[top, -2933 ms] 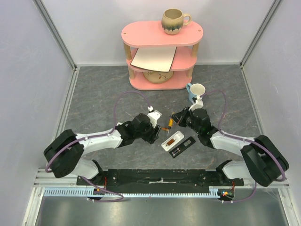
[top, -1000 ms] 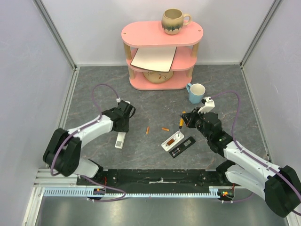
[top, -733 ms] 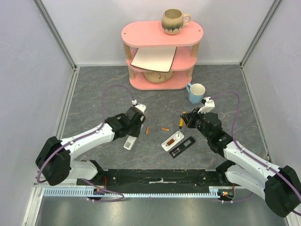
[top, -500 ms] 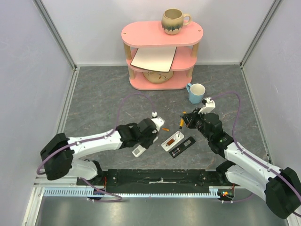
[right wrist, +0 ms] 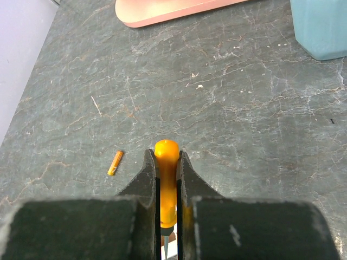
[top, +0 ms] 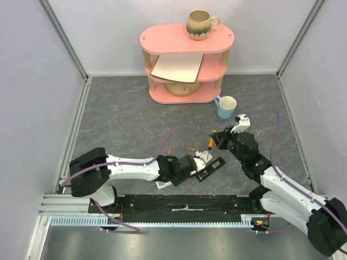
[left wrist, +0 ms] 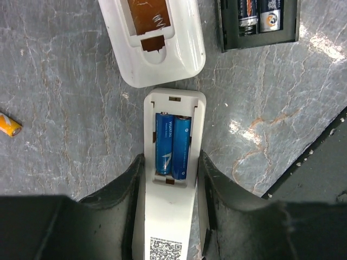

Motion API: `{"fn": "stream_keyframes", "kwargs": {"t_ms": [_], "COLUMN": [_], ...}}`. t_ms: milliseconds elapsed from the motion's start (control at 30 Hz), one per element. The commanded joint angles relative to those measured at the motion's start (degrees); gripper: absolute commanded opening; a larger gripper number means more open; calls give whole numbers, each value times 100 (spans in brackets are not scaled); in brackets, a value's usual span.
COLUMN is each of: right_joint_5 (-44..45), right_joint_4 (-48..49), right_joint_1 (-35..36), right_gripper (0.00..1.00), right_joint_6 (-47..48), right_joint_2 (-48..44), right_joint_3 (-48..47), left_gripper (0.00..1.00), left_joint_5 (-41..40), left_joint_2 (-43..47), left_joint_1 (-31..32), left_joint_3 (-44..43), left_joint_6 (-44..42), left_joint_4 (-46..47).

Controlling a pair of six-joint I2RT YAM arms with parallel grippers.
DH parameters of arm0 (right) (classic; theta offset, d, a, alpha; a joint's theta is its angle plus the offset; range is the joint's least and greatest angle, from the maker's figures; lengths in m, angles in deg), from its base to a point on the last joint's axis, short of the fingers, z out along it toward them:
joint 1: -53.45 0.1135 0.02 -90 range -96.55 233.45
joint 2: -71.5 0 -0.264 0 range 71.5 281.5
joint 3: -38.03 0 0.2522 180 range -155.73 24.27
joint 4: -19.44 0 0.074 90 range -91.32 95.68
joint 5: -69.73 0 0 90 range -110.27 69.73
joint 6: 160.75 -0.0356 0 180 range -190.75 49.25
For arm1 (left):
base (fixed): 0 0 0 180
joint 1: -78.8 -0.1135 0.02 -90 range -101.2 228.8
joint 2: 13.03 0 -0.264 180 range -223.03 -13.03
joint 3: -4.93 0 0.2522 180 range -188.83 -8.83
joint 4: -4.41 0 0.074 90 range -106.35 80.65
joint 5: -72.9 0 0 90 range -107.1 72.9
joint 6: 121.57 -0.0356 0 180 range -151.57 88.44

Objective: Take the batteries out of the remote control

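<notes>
Grey marbled stone formed the surface (top: 119, 119), with a pink shelf (top: 184, 89) against the back wall and a blue mug (top: 226, 106) just in front of it to the right. Two cells were already out: an orange battery (top: 169, 149) and a second orange battery (top: 190, 149) lay loose on the stone, near the remotes.

The left jaws were clenched on the sides of a white remote (left wrist: 168, 216). Its cover was off, and two blue batteries (left wrist: 172, 145) sat side by side in the open bay. This remote lay end to end with a second white remote (left wrist: 157, 49), whose bay looked empty. A black remote (left wrist: 259, 16) beside that one had cells showing in its bay.

The right jaws were open only as wide as the handle. They gripped an orange-handled screwdriver (right wrist: 166, 162) and held it above the surface, with its tip over the second white remote.

The step in hand appeared to be emptying the held remote. The next move would call for the left jaws to hold that remote steady. The right arm would need to bring the screwdriver tip down at one end of a blue cell and lever it up against its spring without skidding off.
</notes>
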State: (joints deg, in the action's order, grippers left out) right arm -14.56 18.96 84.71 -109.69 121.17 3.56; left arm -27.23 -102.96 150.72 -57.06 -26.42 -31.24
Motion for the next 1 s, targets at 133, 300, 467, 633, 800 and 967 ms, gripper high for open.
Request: {"fn": "stream_keyframes", "kwargs": {"t_ms": [133, 300, 467, 633, 800, 967], "right_joint_5": [-62, -211, -545, -861, -1055, -1081], "right_joint_4": [-9, 34, 263, 517, 808, 913], "right_joint_1": [-33, -42, -33, -24, 64, 178], "right_gripper": [0, 0, 0, 0, 0, 0], "right_joint_6": [35, 88, 79, 36, 0, -17], "right_joint_2": [-256, -344, -388, -265, -55, 34], "right_joint_3": [49, 76, 164, 190, 225, 243], "left_gripper": [69, 74, 83, 85, 85, 84], "left_joint_5": [-340, -411, -341, -156, -217, -314], "left_joint_2": [264, 915, 1460, 1522, 1181, 688], "left_joint_1": [199, 200, 147, 85, -46, -310], "left_joint_3": [67, 454, 691, 727, 587, 306], "left_joint_6": [267, 495, 856, 1199, 1331, 1392], "left_joint_4": [484, 501, 326, 89, -140, -421]}}
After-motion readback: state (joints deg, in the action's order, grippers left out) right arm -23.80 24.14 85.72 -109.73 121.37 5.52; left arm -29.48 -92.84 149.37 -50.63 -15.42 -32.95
